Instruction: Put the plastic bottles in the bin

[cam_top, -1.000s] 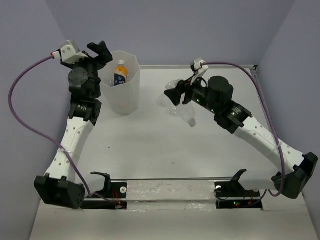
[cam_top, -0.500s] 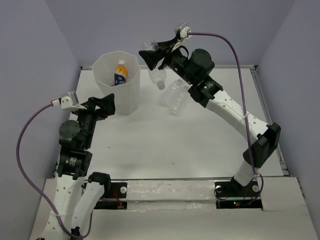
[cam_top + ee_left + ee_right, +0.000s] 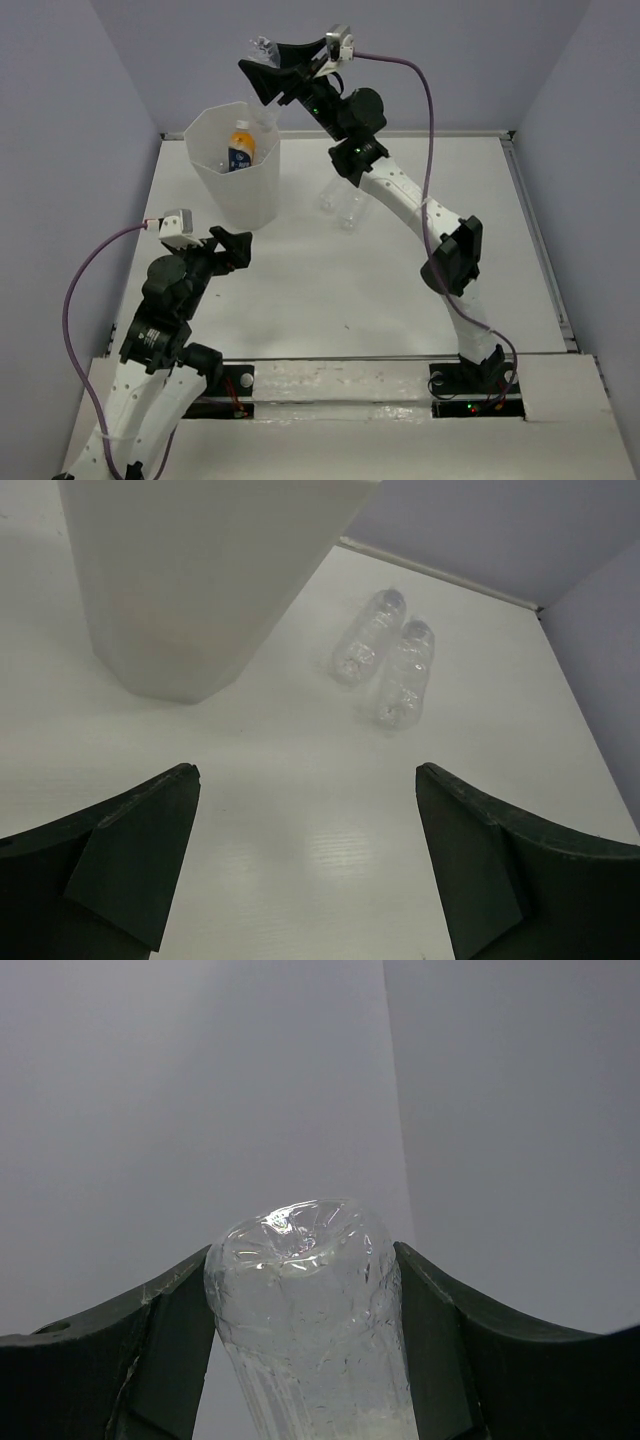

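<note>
The white faceted bin (image 3: 240,185) stands at the back left, with the orange bottle with a dark blue label (image 3: 241,145) inside. My right gripper (image 3: 262,78) is raised above the bin's right rim and shut on a clear crinkled bottle (image 3: 310,1330), whose base points up toward the wrist camera. Two more clear bottles (image 3: 346,205) lie side by side on the table right of the bin, and they also show in the left wrist view (image 3: 390,665). My left gripper (image 3: 305,855) is open and empty, low over the table in front of the bin (image 3: 200,580).
The white table (image 3: 330,290) is bounded by purple walls behind and at both sides. A raised lip runs along its right edge (image 3: 535,240). The arm bases and a rail (image 3: 340,385) sit at the near edge.
My right arm has swung further left and up, carrying the clear bottle from right of the bin to over its rim. My left arm has drawn back toward its base and lower.
</note>
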You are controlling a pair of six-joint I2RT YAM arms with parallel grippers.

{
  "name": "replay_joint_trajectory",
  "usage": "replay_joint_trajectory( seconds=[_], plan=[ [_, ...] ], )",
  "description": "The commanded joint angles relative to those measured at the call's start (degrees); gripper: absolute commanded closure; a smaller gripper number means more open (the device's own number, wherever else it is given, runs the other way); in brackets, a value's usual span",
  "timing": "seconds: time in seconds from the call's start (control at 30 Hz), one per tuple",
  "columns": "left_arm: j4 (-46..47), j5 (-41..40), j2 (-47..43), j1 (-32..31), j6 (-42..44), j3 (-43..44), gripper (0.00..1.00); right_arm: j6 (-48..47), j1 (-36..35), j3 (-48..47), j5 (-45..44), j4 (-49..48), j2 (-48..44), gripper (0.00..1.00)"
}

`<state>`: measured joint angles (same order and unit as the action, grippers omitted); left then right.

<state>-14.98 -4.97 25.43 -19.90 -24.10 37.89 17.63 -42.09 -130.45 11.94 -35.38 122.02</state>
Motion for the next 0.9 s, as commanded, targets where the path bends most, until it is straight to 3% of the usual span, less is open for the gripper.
replay_joint_trajectory(
  seconds=[0.0,0.1,0.23,0.4,0.5,0.87],
  plan=[
    [2.1,-0.4,-1.3,-1.9,0.6,-0.5,0.01,4.5,-0.3,-13.7,3.3,-2.3,8.7,0.56],
    [2.4,-0.3,-1.7,-2.6,0.7,-0.6,0.01,5.6,-0.3,-14.0,2.9,-0.6,11.5,0.56],
    [2.6,-0.2,-2.0,-2.8,0.9,-0.6,0.01,5.2,-0.3,-4.5,0.5,-2.9,8.9,0.54],
    [2.8,0.2,-1.1,-2.7,0.9,-0.6,0.01,5.1,-0.3,-0.9,1.0,-0.8,7.6,0.30],
    [3.1,1.4,-0.3,-2.2,1.2,-0.6,0.01,4.1,-0.3,1.5,0.3,0.7,6.0,0.22],
    [5.7,4.5,3.1,0.1,2.5,0.2,0.01,-5.2,-0.3,18.3,-11.3,4.1,-7.0,0.07]
  ],
)
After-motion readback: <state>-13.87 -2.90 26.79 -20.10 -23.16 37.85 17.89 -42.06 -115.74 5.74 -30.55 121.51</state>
